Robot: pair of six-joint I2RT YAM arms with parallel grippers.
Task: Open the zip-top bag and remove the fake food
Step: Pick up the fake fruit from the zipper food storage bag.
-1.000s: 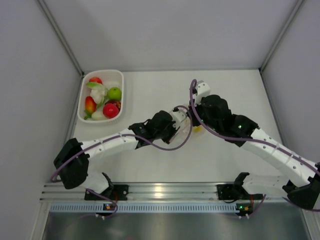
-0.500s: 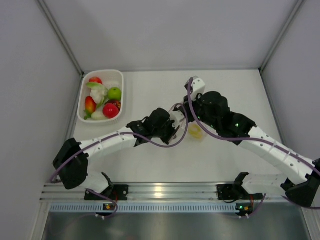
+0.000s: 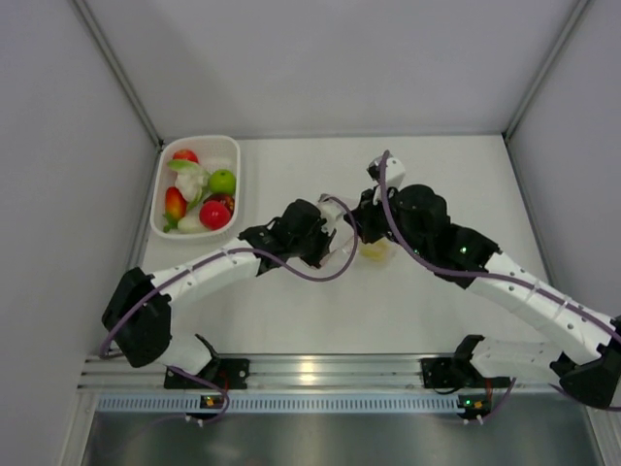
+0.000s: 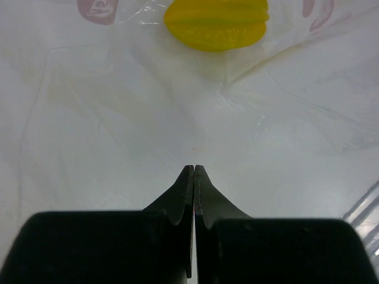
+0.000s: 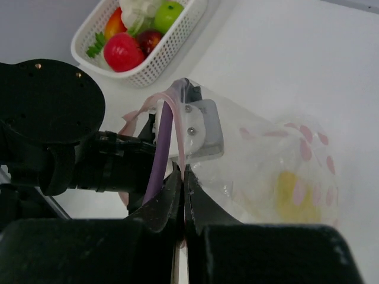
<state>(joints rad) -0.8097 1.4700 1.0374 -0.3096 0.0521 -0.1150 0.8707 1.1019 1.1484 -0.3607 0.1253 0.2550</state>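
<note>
Tabletop (image 3: 291, 320) — left hand (image 4: 194, 168) pinches bag (image 4: 148, 118).

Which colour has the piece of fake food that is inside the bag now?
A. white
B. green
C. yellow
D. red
C: a yellow piece shows through the clear film of the bag, while the red piece and the green piece lie in the basket.
</note>
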